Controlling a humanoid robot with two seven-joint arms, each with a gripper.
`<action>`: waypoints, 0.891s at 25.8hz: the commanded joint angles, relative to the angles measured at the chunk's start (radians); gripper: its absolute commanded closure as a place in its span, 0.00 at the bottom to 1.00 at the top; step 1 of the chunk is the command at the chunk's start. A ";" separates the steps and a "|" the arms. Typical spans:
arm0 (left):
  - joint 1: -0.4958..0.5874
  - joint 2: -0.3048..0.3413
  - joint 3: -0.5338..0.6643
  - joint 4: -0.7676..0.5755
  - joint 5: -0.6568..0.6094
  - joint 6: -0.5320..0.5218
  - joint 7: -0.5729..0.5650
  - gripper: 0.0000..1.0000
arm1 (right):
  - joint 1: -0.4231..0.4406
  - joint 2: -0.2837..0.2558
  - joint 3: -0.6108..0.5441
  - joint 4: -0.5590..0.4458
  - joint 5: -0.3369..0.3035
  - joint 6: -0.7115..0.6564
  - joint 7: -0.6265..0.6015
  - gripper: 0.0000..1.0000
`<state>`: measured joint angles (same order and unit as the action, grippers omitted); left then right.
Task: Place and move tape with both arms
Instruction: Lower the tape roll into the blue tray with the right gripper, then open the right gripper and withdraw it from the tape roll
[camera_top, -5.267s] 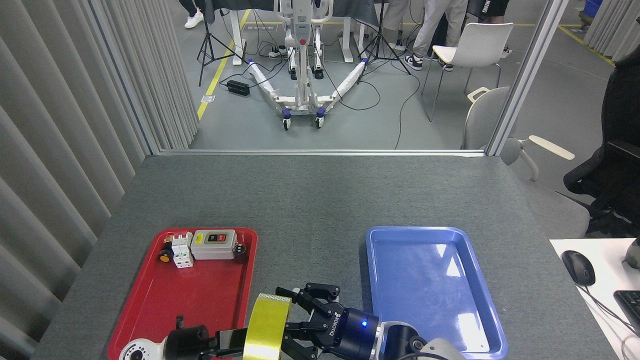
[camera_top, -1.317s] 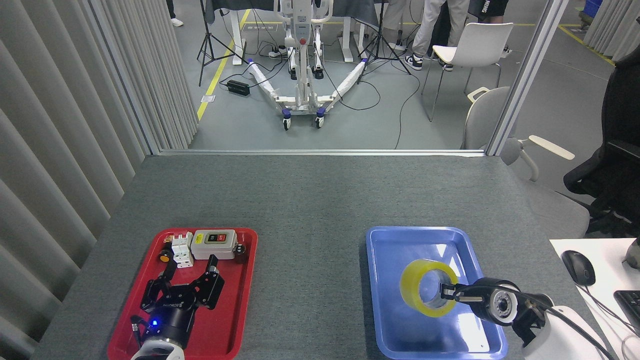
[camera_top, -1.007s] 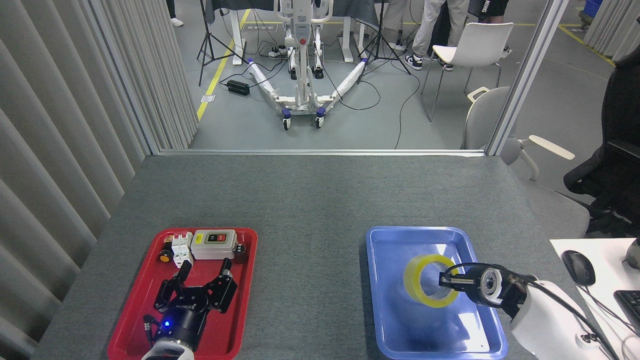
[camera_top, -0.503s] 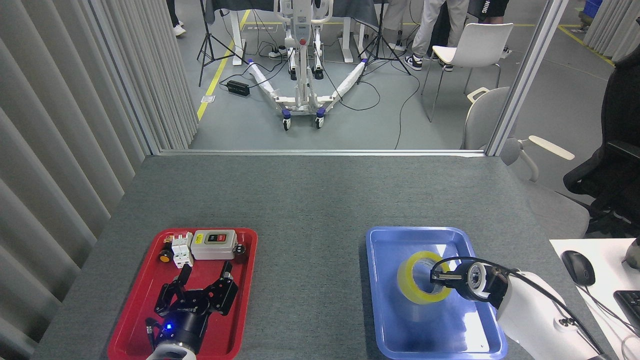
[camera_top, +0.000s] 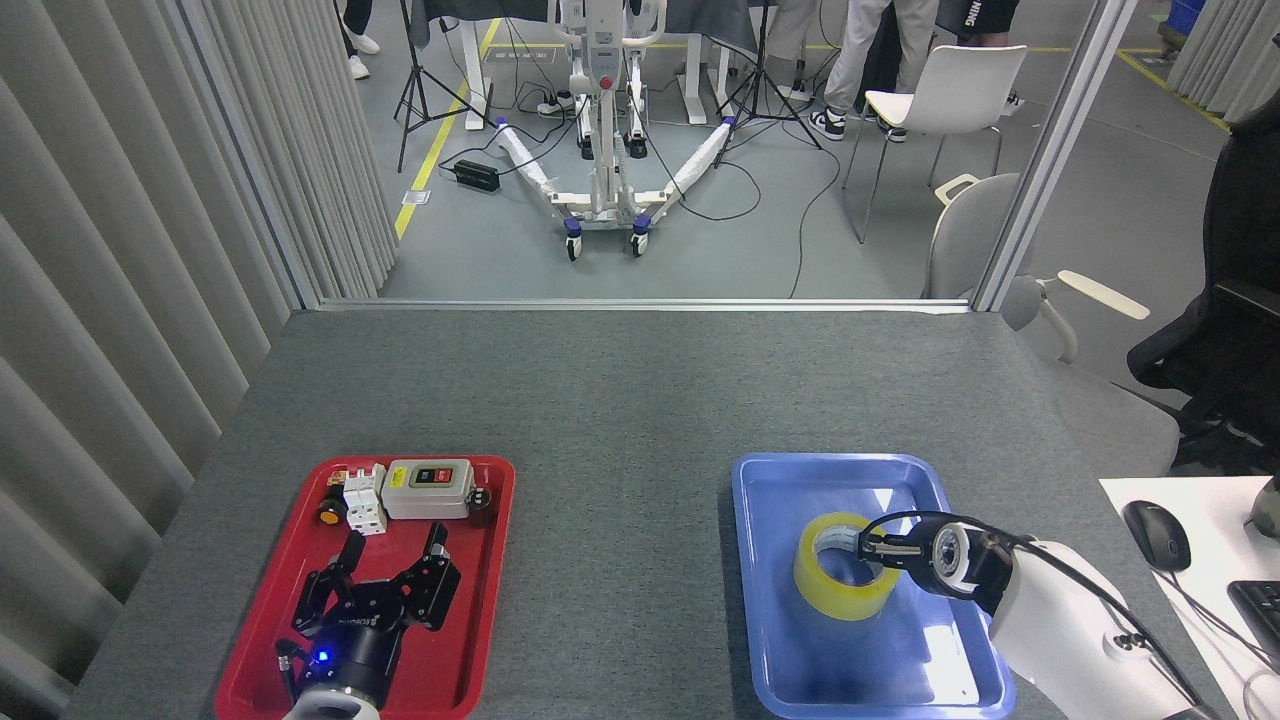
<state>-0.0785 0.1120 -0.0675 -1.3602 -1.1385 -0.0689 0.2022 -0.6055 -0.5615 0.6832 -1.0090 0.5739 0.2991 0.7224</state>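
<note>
the yellow tape roll (camera_top: 843, 566) lies in the blue tray (camera_top: 765, 640), near the tray's centre, its core facing up. the right gripper (camera_top: 872, 547) reaches over the roll's right rim; its finger spread cannot be told. the left gripper (camera_top: 390, 555), fingers spread wide and empty, hangs over the red tray (camera_top: 475, 640), just short of the switch box (camera_top: 429, 489) at that tray's far end.
</note>
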 joint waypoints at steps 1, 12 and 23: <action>-0.001 0.002 0.002 0.001 0.002 0.000 0.002 0.01 | 0.006 0.000 -0.008 -0.014 0.004 0.000 -0.031 0.38; -0.001 0.023 -0.009 0.004 -0.244 0.123 0.034 0.01 | 0.222 0.031 -0.304 -0.172 0.354 -0.106 -0.391 0.01; -0.001 0.023 -0.009 0.004 -0.244 0.132 0.036 0.00 | 0.524 0.193 -0.611 -0.396 0.696 -0.278 -0.871 0.00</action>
<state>-0.0805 0.1350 -0.0767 -1.3561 -1.3819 0.0619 0.2361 -0.1645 -0.4131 0.1354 -1.3344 1.1748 0.0312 -0.0545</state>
